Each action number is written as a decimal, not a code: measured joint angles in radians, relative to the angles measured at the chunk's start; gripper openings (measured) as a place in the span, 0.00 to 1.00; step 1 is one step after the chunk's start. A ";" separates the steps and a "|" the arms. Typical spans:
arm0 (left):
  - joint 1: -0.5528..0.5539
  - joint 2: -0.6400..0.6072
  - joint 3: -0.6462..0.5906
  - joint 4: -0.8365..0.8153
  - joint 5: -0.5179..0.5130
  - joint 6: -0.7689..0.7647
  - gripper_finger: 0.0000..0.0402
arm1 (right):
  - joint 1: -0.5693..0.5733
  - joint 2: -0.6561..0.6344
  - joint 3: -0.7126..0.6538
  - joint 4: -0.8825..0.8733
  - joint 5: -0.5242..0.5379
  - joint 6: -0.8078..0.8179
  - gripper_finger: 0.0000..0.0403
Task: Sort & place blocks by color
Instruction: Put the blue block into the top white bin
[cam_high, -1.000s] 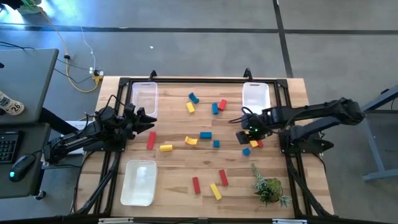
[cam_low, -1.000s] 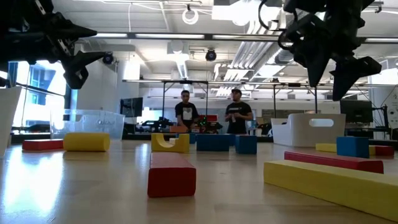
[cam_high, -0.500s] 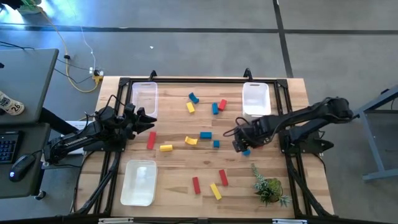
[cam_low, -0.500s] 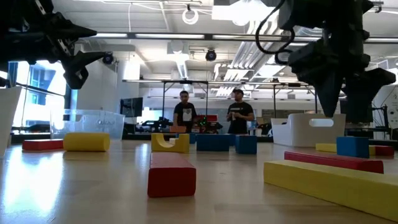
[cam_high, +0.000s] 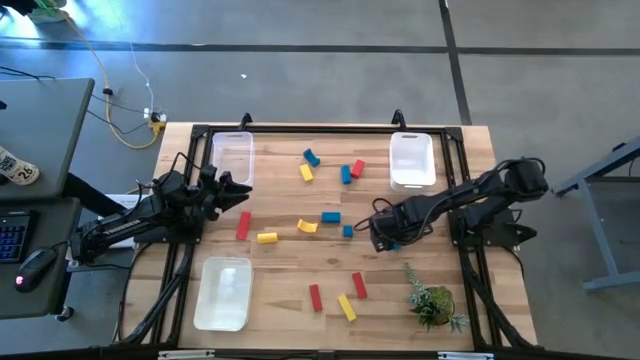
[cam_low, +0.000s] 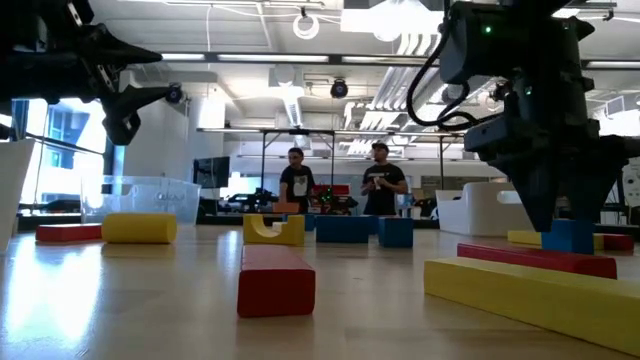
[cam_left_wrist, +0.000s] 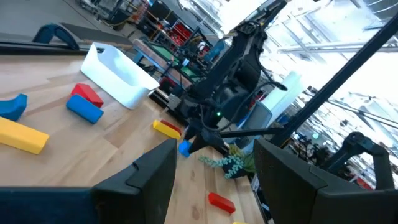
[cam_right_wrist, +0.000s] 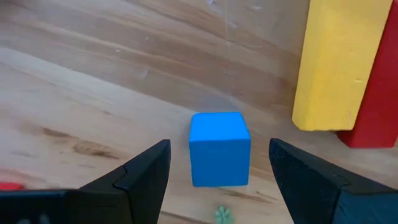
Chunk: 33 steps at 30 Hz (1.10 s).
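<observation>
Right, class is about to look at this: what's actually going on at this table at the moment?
A two-armed robot is sorting coloured blocks. The right gripper is open and lowered over a blue cube on the table, fingers either side of it but not closed on it. A yellow bar and a red bar lie just beside the cube. The left gripper waits open near the table's left side. The three clear bins look empty; most blocks lie scattered.

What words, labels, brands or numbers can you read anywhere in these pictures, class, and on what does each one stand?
"2G" or "26", uncertain: on a white tag at the left edge of the high view, on the dark desk beside the table.
Blocks, clear bins, both arms: no print can be made out.
Room behind, in the low view: any signs are too small to read.
</observation>
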 joint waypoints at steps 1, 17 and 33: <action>0.000 0.000 0.000 0.000 -0.001 -0.007 0.50 | 0.000 0.006 0.000 -0.001 0.001 -0.001 0.64; 0.000 0.000 0.002 0.000 -0.062 -0.145 0.50 | 0.000 0.032 0.002 0.015 0.007 -0.013 0.25; 0.000 0.022 0.127 -0.042 -0.055 -0.075 0.50 | -0.091 0.012 0.230 -0.095 0.244 -0.207 0.27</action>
